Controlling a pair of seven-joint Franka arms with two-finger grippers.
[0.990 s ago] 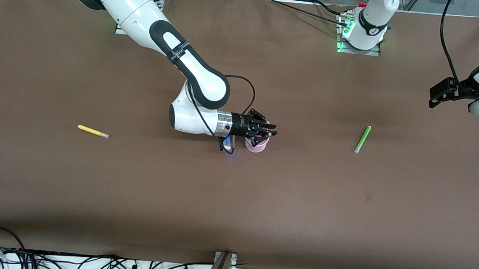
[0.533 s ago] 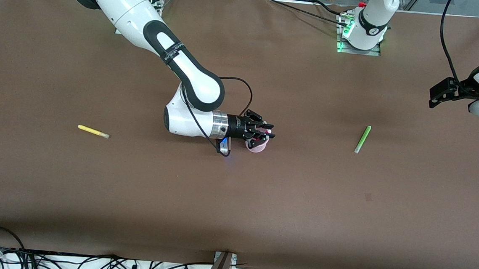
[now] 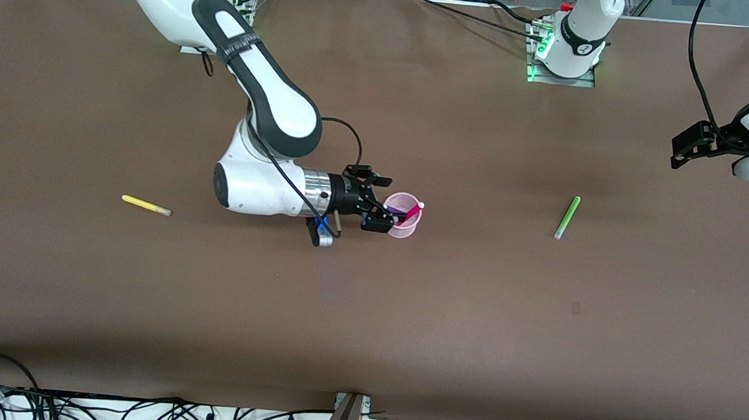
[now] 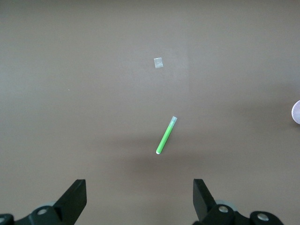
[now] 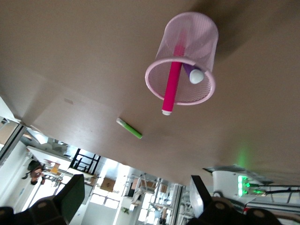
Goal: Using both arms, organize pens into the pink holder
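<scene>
The pink holder [image 3: 406,216] stands upright near the table's middle. A magenta-pink pen [image 3: 412,211] and a purple pen [image 3: 396,207] lean inside it; both show in the right wrist view, magenta [image 5: 172,86] and purple [image 5: 191,72], in the holder [image 5: 187,44]. My right gripper [image 3: 376,201] is open and empty, just beside the holder toward the right arm's end. The light green pen [image 3: 566,217] lies toward the left arm's end, seen in the left wrist view [image 4: 166,135]. The yellow pen [image 3: 145,205] lies toward the right arm's end. My left gripper [image 3: 685,147] is open, over the table's end.
A small pale square mark [image 4: 158,62] is on the brown table [image 3: 367,315]. Cables [image 3: 136,411] run along the table's edge nearest the front camera. The left arm's base [image 3: 567,49] stands at the edge farthest from it.
My right gripper has drawn back from over the holder toward the right arm's end, open; the magenta-pink pen now stands in the holder. The left arm has not moved.
</scene>
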